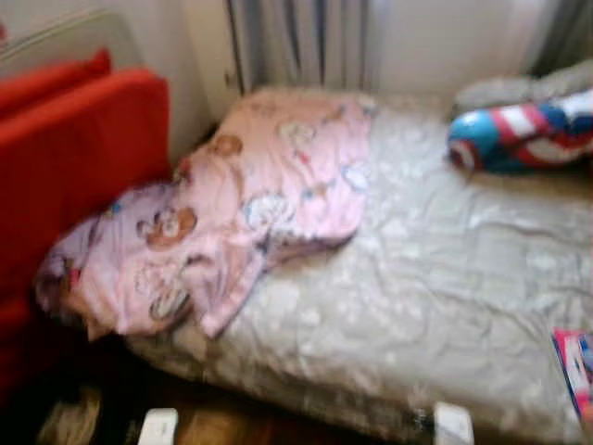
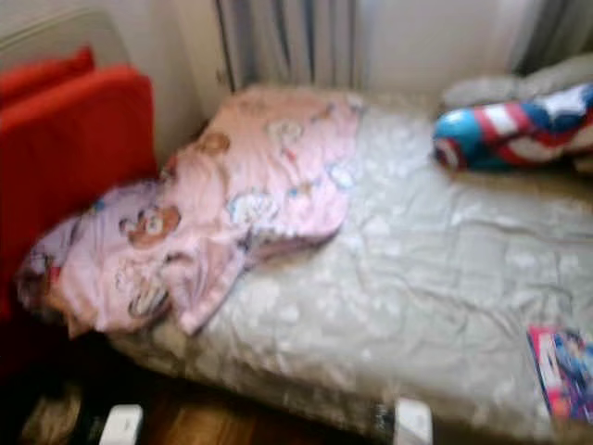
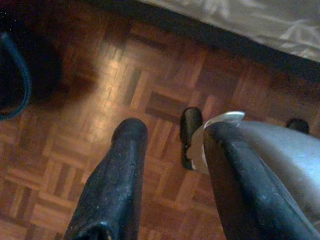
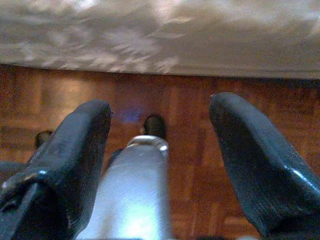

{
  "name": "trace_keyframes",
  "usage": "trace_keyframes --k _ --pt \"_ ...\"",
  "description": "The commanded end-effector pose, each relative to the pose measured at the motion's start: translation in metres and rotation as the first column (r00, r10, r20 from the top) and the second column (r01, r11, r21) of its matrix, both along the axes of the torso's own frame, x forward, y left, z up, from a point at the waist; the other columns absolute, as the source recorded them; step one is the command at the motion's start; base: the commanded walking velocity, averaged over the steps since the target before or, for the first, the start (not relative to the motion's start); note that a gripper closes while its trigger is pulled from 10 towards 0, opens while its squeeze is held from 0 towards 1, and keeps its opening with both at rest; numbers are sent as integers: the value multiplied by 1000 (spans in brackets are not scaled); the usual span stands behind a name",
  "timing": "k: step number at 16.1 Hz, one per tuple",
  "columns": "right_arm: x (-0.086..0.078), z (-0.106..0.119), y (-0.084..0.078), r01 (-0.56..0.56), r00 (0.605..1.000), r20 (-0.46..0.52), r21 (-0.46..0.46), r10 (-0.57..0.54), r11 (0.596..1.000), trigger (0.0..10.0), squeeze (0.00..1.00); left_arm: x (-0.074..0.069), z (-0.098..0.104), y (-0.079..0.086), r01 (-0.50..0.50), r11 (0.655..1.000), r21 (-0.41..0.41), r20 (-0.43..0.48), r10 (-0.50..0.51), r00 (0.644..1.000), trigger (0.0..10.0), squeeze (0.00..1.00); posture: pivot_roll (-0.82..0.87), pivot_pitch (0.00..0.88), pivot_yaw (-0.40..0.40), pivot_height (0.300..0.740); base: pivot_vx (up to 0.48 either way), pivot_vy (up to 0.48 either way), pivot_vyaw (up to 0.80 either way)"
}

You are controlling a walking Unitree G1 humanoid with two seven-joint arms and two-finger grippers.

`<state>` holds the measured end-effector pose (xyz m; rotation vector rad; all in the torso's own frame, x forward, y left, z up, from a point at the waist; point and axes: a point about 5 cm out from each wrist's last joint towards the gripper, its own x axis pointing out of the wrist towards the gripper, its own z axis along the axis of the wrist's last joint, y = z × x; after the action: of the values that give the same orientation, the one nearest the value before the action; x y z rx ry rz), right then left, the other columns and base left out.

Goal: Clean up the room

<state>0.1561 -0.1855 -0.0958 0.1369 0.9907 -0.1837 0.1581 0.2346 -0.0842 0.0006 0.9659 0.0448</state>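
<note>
Pink blanket [image 1: 250, 204] lies crumpled on the bed [image 1: 445, 278], left-center of frame, long axis running upper right to lower left and spilling off the bed's edge; left arm likely nearer. Left tool [image 3: 172, 175] and right tool [image 4: 160, 160] both spread, empty, low above the parquet floor [image 3: 100, 100]

A blurred bed [image 2: 417, 297] with a crumpled grey patterned cover takes up most of the frame. A pink cartoon-print blanket [image 2: 232, 199] lies bunched over its left end, spilling off the edge beside a red headboard [image 2: 79, 130]. A blue, red and white striped cushion [image 2: 519, 130] rests at the far right, and a colourful book [image 2: 561, 371] lies near the bed's right front edge. Grey curtains [image 2: 287, 42] hang behind.
</note>
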Motion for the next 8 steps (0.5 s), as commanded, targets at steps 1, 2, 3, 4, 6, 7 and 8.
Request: trace_keyframes --k 1,2,3,4,6,7,8 --pt "-4 -2 0 4 1000 -13 1 -4 1000 10000 0 -5 -4 -5 2 1000 -1 -21 -2 1000 10000 0 23 55 36 740 0 379 0" --pt "-4 -2 0 6 1000 -13 3 -6 1000 10000 0 -5 -5 -9 4 1000 -5 -21 -4 1000 10000 0 23 56 36 740 0 382 0" --pt "-4 -2 0 9 1000 -13 4 -9 1000 10000 0 -5 -5 -10 5 1000 -6 -22 -5 1000 10000 0 23 56 36 740 0 386 0" --pt "-5 -2 0 12 1000 -13 6 -12 1000 10000 0 -5 -5 -11 5 1000 -8 -22 -5 1000 10000 0 23 60 36 740 0 386 0" --pt "-5 -2 0 10 1000 -16 7 -10 1000 10000 0 -4 -5 -12 2 1000 -9 -22 -2 1000 10000 0 24 63 32 740 0 386 0" --pt "-5 -2 0 10 1000 -18 6 -10 1000 10000 0 -4 -5 -12 1 1000 -9 -22 -1 1000 10000 0 25 63 31 740 0 382 0" --pt "-5 -2 0 9 1000 -18 5 -9 1000 10000 0 -4 -5 -12 -1 1000 -9 -22 1 1000 10000 0 23 66 31 740 0 382 0"
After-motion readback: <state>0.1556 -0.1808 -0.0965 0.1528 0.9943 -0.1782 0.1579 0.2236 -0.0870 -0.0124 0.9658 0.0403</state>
